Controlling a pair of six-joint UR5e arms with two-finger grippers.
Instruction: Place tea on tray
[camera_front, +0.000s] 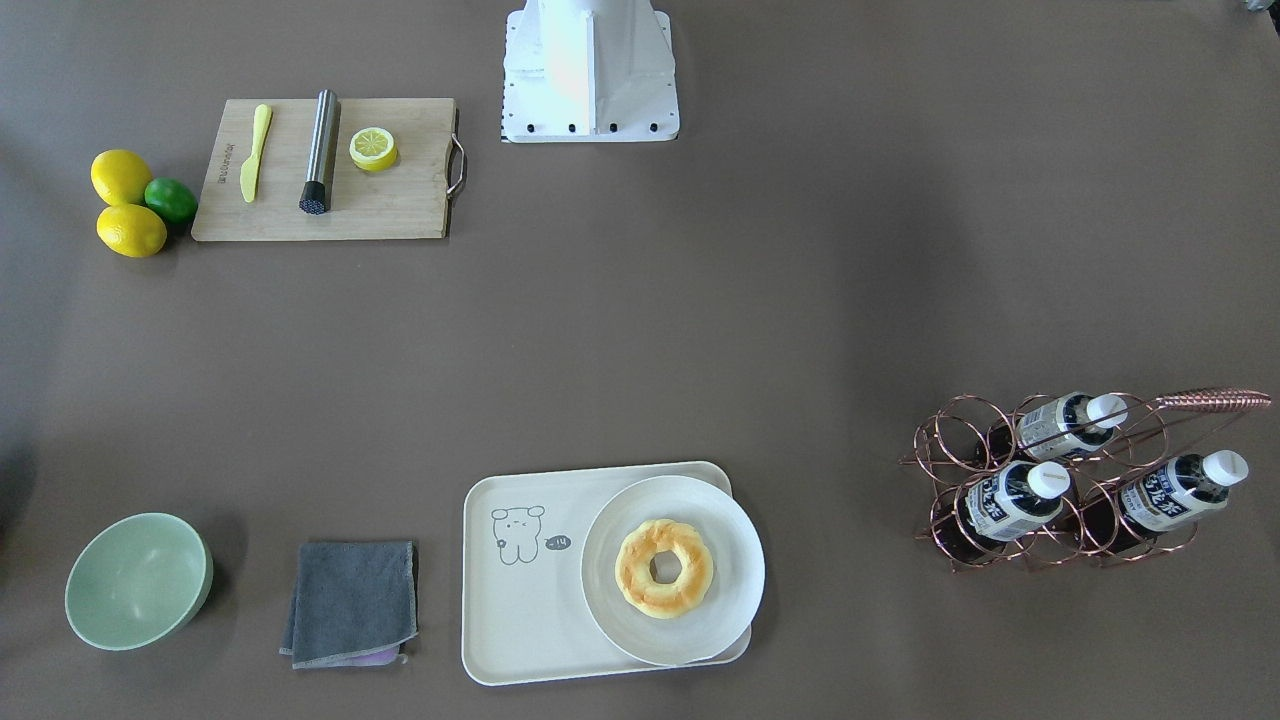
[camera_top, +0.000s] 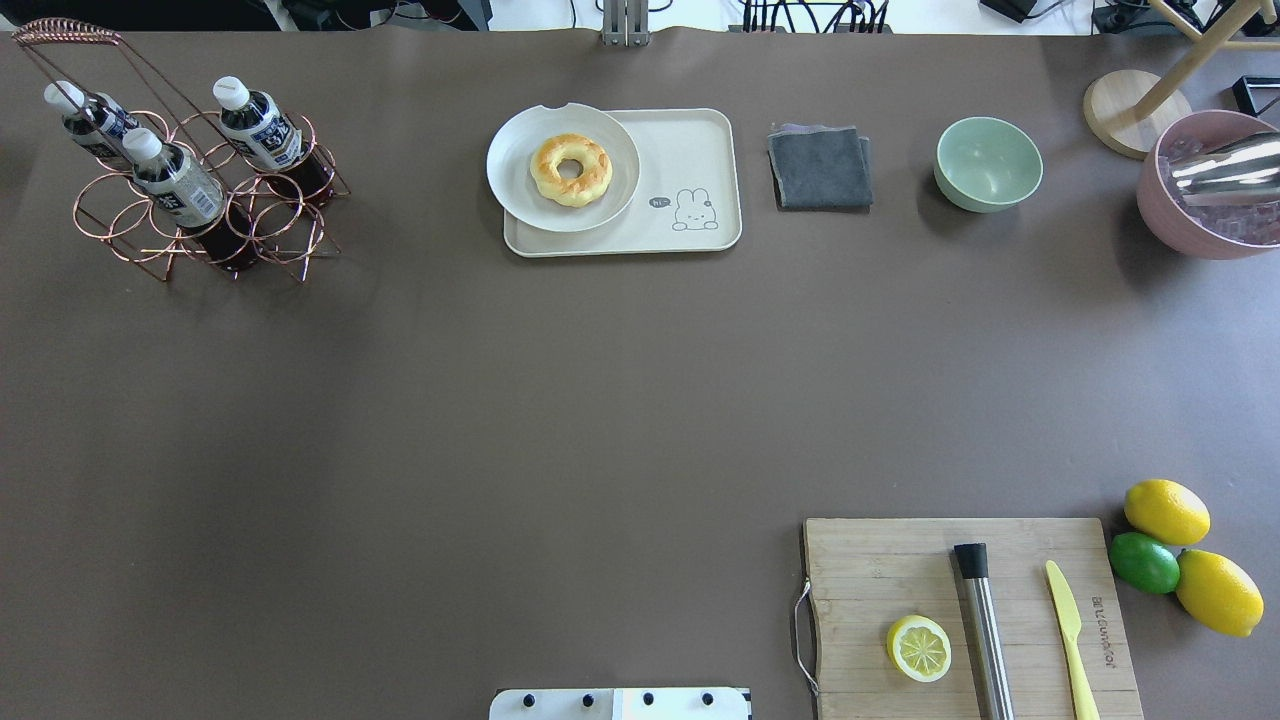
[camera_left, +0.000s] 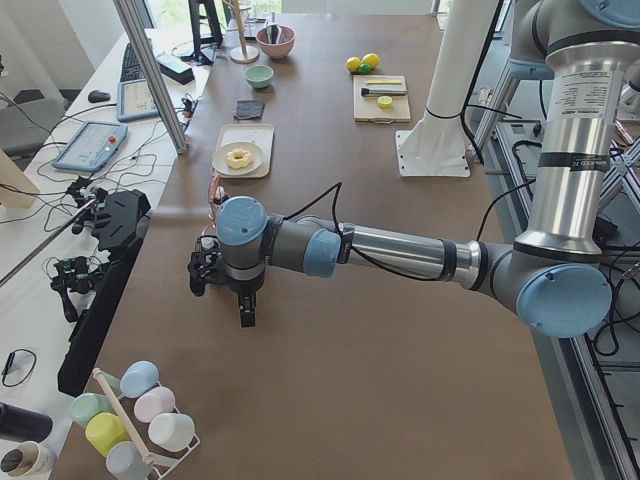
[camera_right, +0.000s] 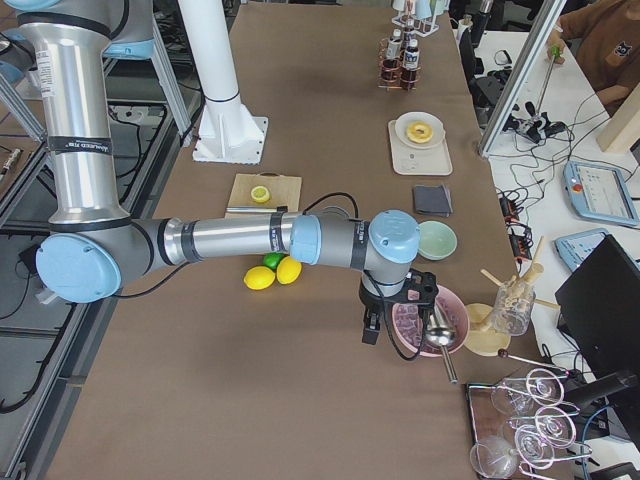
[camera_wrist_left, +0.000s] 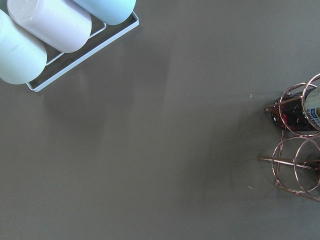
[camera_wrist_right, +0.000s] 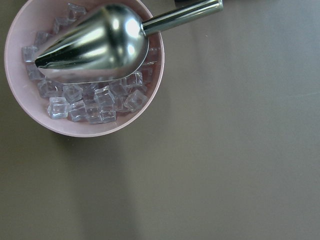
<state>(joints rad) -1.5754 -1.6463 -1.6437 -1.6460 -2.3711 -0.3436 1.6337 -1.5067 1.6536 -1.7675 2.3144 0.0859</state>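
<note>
In the front-facing view, three glossy tea bottles (camera_front: 1010, 500) are standing upright in a coppery wire rack (camera_front: 940, 440). They are well apart from the matte cream tray (camera_front: 520, 620), which is carrying a round white plate (camera_front: 735, 560) with a ring doughnut (camera_front: 663, 568).

In the overhead view, the rack is standing far left and the tray far centre on the brown desk (camera_top: 600, 400).

From the left end, the left end effector (camera_left: 245, 312) is hanging near the rack, and its opening cannot be told.

From the right end, the right end effector (camera_right: 372, 325) is hovering beside a pink bowl (camera_right: 420, 354) of ice cubes, and its opening cannot be told either.
</note>
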